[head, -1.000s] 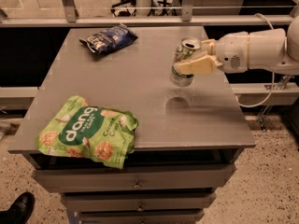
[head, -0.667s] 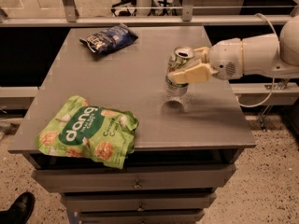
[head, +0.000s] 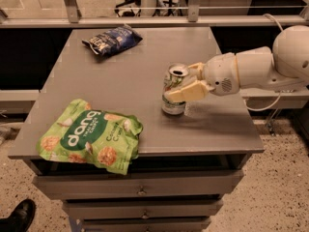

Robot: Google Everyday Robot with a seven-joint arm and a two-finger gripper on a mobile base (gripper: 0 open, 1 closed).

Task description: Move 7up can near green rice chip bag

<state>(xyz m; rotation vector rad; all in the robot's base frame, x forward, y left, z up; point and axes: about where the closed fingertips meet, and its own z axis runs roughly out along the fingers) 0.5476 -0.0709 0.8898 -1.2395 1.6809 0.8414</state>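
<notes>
Grey, flat, matte table (head: 120, 81) seen from the front and above, w/ a stack of drawers (head: 140, 190) under its front edge. A white, smooth, rounded robot arm (head: 256, 69) reaches in from the right of the frame. Its gripper (head: 179, 83) sits right of centre; two beige fingers (head: 190, 92) are closed around the 7up can (head: 172, 81), one on the near side, one on the far side, holding it upright. The can is a small silver cylinder w/ a shiny open top rim and a green band at the base. Its base is at or just above the tabletop; which one can't be told.

The green rice chip bag (head: 89, 141) lies flat at lower left, at the table's front-left corner. It is crinkly, glossy and bright green w/ white "dang" lettering and round chip pics, and its lower corner hangs a bit over the front edge. Between can and bag is bare grey surface, the two about a can's width apart. A smaller dark blue snack bag (head: 112, 38), also crumpled, lies at upper left near the back edge.

The can stands near the front-right part of the top, closer to the right edge than the left. Speckled floor (head: 280, 187) shows lower right, and a dark shoe (head: 17, 216) shows at the bottom-left corner.
</notes>
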